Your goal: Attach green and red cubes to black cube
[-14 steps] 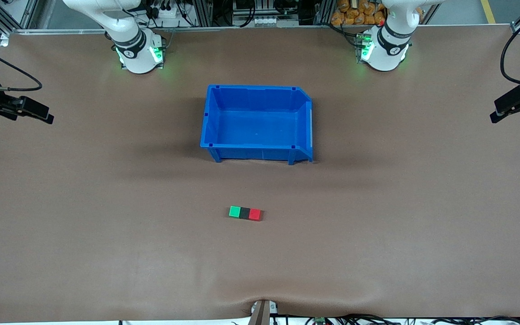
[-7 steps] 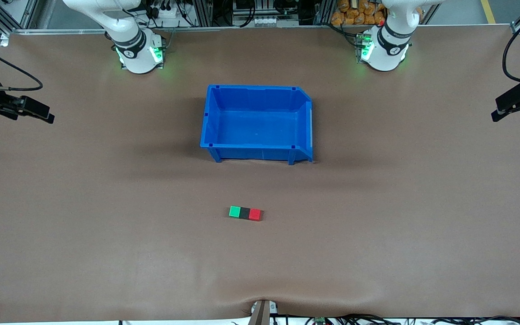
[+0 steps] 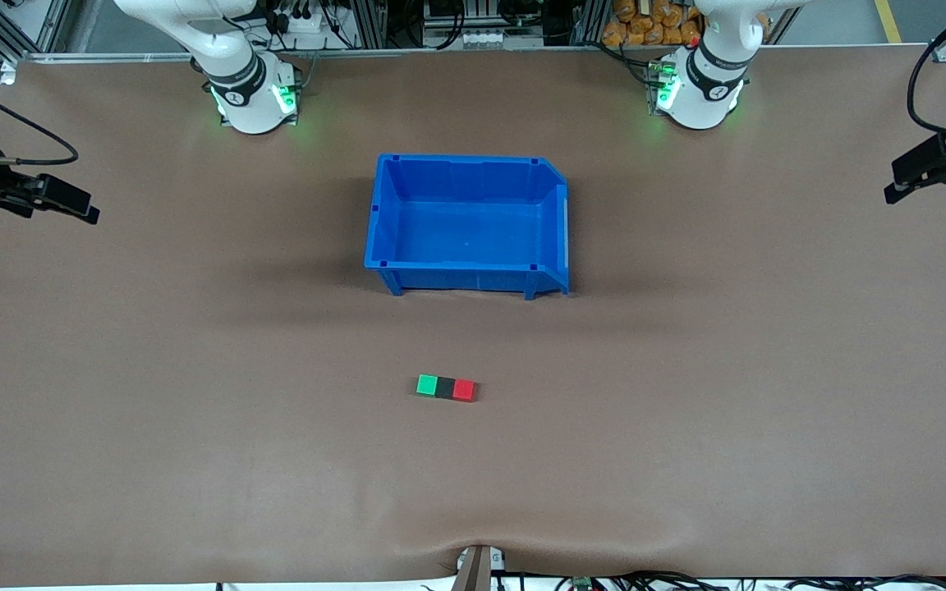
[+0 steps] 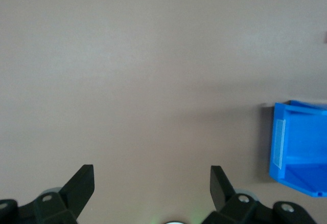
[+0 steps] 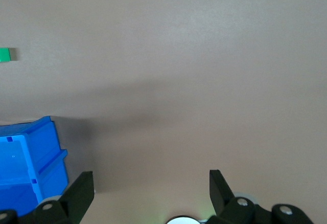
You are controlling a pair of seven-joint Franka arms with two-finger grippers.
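Green cube, black cube, red cube are seen joined lower centre; left gripper and right gripper are parked spread and empty at frame edges, nothing further judged needed.

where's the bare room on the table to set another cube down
Bare mat lies between the blue bin and the row of green cube, black cube and red cube, and from that row to the table edge nearest the camera. Nothing is crowded. Left gripper and right gripper, both open, hang at the table's ends.
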